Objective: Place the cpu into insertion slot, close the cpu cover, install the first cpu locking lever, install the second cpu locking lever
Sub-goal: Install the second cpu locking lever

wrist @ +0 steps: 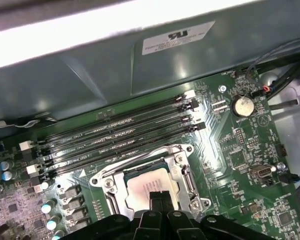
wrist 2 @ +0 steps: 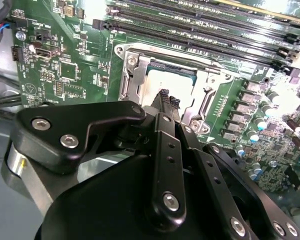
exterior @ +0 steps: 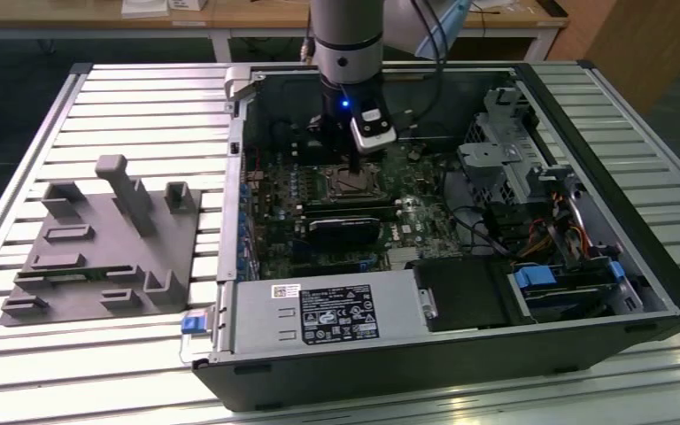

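Claw (wrist 2: 167, 98) fingertips together, touching cpu (wrist 2: 162, 82), seated in insertion slot (wrist 2: 135, 75)

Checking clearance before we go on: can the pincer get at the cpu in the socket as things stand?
Probably yes. The pincer hangs right over the cpu, fingertips together at its face, and the cpu cover frames it without blocking it.

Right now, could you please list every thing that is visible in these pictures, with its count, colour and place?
open black computer case: one, on the slatted metal table.
green circuit board: one, inside the case.
pale silvery square cpu: one, lying in the insertion slot.
silvery-grey cpu cover: one, around the cpu.
long black memory slots: several, beside the socket.
round silver battery: one, on the board.
grey plastic fixture: one, at the exterior view's left.
gripper: one, black, fingertips together over the cpu.
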Robot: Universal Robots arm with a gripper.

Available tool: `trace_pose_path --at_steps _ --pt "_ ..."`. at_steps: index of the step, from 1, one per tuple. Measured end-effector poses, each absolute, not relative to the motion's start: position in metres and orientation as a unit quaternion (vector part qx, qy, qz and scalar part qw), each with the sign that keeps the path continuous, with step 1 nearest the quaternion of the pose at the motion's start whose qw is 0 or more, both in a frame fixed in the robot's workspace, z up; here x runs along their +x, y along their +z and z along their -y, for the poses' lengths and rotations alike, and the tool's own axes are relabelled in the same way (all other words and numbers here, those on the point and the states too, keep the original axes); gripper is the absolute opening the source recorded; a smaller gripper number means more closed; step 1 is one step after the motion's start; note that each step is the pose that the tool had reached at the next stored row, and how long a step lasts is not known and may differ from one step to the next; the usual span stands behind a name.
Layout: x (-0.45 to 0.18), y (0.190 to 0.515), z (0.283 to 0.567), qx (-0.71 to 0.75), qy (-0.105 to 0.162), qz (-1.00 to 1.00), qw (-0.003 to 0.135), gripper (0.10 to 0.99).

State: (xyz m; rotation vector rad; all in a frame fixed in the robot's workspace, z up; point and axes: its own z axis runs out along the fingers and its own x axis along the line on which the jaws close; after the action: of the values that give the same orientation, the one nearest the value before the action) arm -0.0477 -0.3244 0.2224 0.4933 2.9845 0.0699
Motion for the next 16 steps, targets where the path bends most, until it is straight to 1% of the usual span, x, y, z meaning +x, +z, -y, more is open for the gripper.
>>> trace_pose_path --at_steps 10,16 --pt "-0.048 0.239 0.324 0.163 0.023 -0.985 0.058 0.114" --pt "-0.048 0.241 0.324 0.163 0.023 -0.985 0.058 0.114"
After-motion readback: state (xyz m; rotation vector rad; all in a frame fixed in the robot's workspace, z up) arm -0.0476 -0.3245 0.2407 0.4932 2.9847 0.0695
